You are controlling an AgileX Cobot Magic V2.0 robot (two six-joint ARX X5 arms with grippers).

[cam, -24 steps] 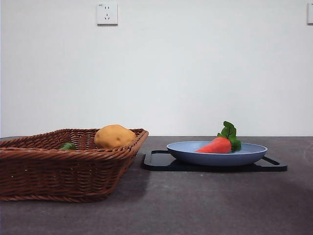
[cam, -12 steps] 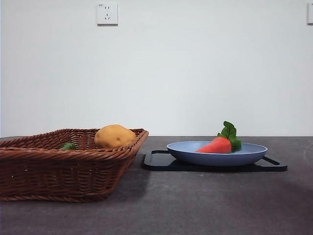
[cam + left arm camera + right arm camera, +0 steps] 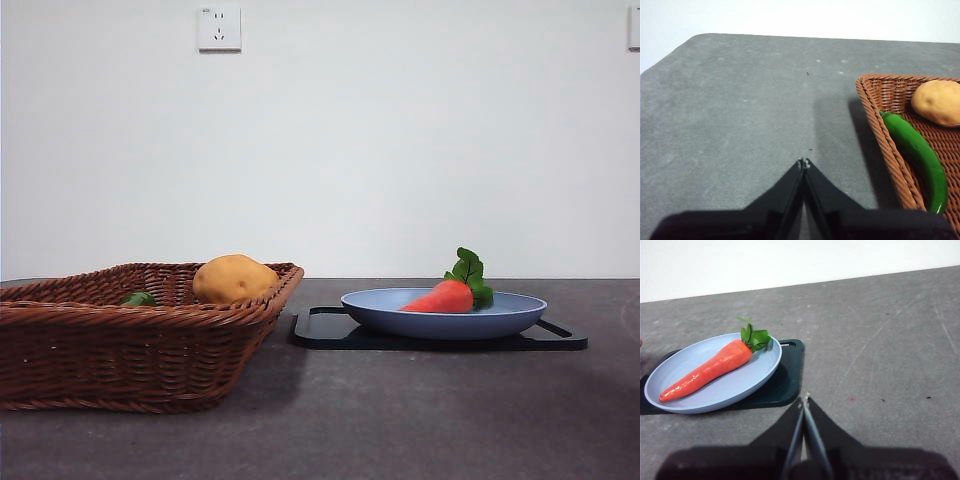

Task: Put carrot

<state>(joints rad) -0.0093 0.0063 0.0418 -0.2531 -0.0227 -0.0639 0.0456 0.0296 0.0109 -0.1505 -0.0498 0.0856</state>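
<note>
Nothing differs from the earlier frames; every thing lies as before. The glossy, tapered carrot (image 3: 707,370) lies in the smooth blue plate (image 3: 747,382) on a flat dark tray (image 3: 785,382), its leaves toward the plate's rim. The left hand (image 3: 804,162) and the right hand (image 3: 805,399) are both closed and empty above the grey counter (image 3: 420,420). A potato (image 3: 233,277) and green pepper (image 3: 917,150) rest in the woven basket (image 3: 120,360).
</note>
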